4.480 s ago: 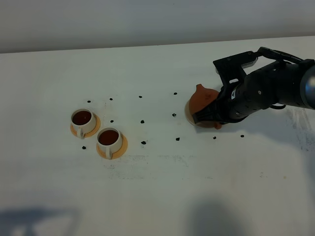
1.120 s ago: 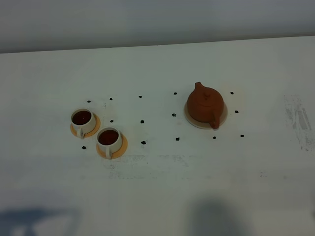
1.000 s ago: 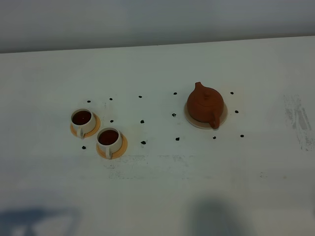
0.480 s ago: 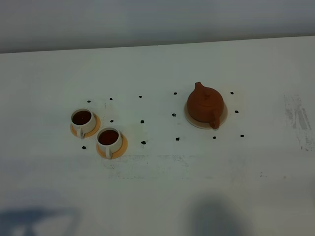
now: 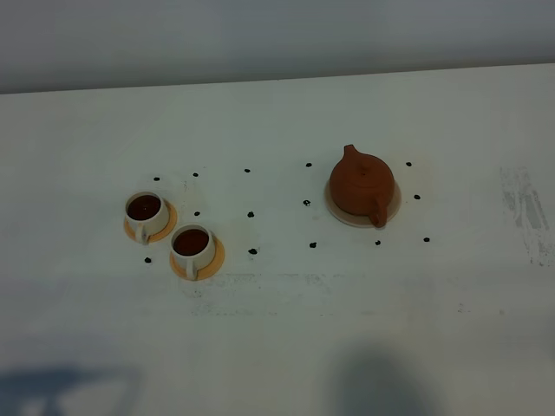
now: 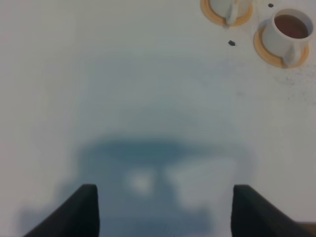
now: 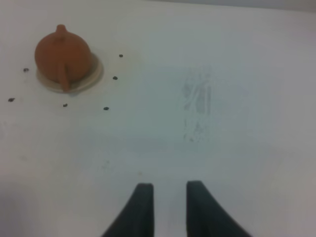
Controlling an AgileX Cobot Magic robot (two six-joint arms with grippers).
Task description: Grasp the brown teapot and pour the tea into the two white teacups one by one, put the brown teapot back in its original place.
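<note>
The brown teapot (image 5: 361, 185) stands upright on the cream-white coaster (image 5: 394, 209), right of the table's middle, with its handle toward the front. Nothing holds it. The two white teacups (image 5: 146, 212) (image 5: 192, 245) sit on orange saucers (image 5: 214, 259) at the left, both holding dark tea. Neither arm shows in the exterior view. My left gripper (image 6: 165, 212) is wide open and empty, with both cups (image 6: 288, 30) (image 6: 228, 6) ahead of it. My right gripper (image 7: 170, 210) is empty with a narrow gap between its fingers, well back from the teapot (image 7: 61, 55).
Small black dots (image 5: 252, 251) are scattered on the white table around the cups and teapot. A grey scuffed patch (image 5: 525, 212) lies at the right, also seen in the right wrist view (image 7: 196, 103). Arm shadows fall along the front edge.
4.5 s ago my right gripper was at the teapot on the coaster; it has let go and withdrawn out of the exterior view. Nothing has moved in the last second.
</note>
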